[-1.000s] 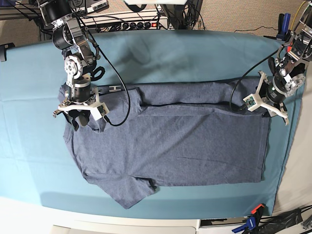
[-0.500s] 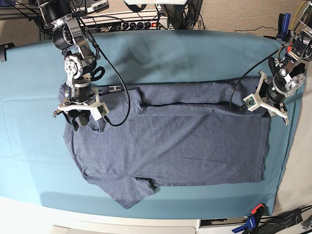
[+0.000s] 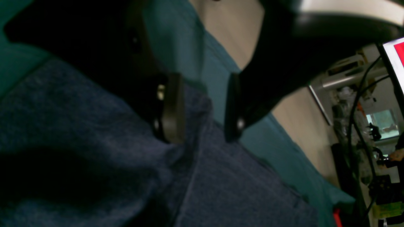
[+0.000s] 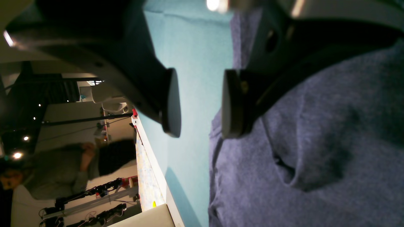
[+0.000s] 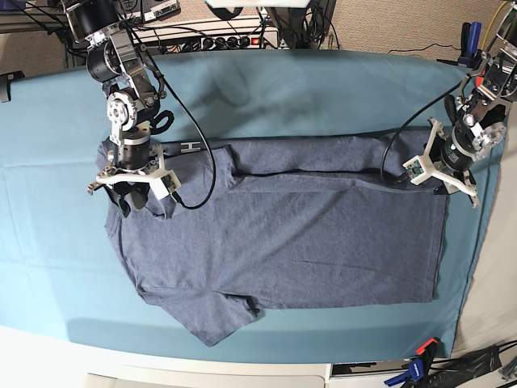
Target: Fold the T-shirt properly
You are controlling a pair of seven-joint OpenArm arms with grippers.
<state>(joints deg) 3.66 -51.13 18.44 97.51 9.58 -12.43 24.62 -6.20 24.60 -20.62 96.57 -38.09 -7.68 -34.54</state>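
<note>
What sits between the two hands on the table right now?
In the base view, only the T-shirt spans from the right hand to the left hand, its far edge folded over, lying on the teal cloth.

Teal cloth [image 5: 307, 89] over table, beige wall [image 5: 404, 24], power strip [image 5: 230, 40]

t-shirt [image 5: 283, 234] lettering mostly hidden; monitor [image 3: 396, 60] cut off by edge.

Table draped in teal cloth [image 5: 323, 89], blue-grey T-shirt [image 5: 307, 234] spread flat across its middle
</note>
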